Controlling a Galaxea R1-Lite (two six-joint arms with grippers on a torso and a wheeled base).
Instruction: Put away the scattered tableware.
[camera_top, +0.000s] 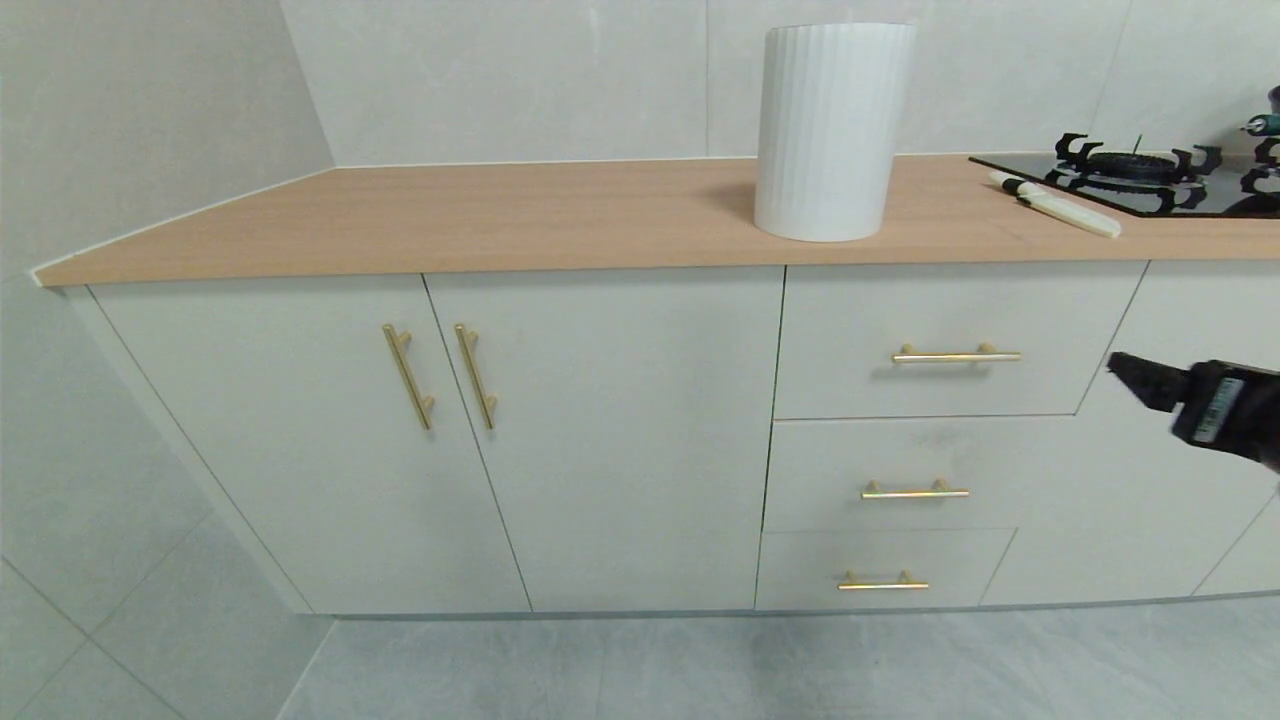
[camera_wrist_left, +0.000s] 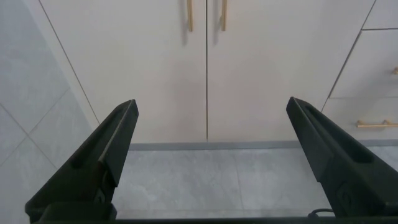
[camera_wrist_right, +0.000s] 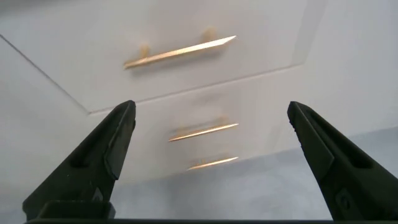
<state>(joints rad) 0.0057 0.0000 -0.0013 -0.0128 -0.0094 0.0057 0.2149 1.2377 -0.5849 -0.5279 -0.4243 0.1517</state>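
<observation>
A white-handled knife (camera_top: 1055, 204) lies on the wooden countertop (camera_top: 500, 215) next to the black hob (camera_top: 1150, 180). A tall white ribbed container (camera_top: 828, 130) stands on the counter near the middle. My right gripper (camera_top: 1125, 368) hangs at the right, level with the top drawer (camera_top: 950, 340) and just right of it; its open fingers (camera_wrist_right: 106, 155) frame the gold drawer handles (camera_wrist_right: 180, 51). My left gripper (camera_wrist_left: 211, 112) is open low over the floor, facing the double cabinet doors (camera_wrist_left: 205, 68) with nothing between its fingers.
Below the counter are two cabinet doors with gold handles (camera_top: 440, 375) and a stack of three drawers (camera_top: 900, 490). Grey tiled floor (camera_top: 700, 670) lies in front. A tiled wall meets the counter at the left corner.
</observation>
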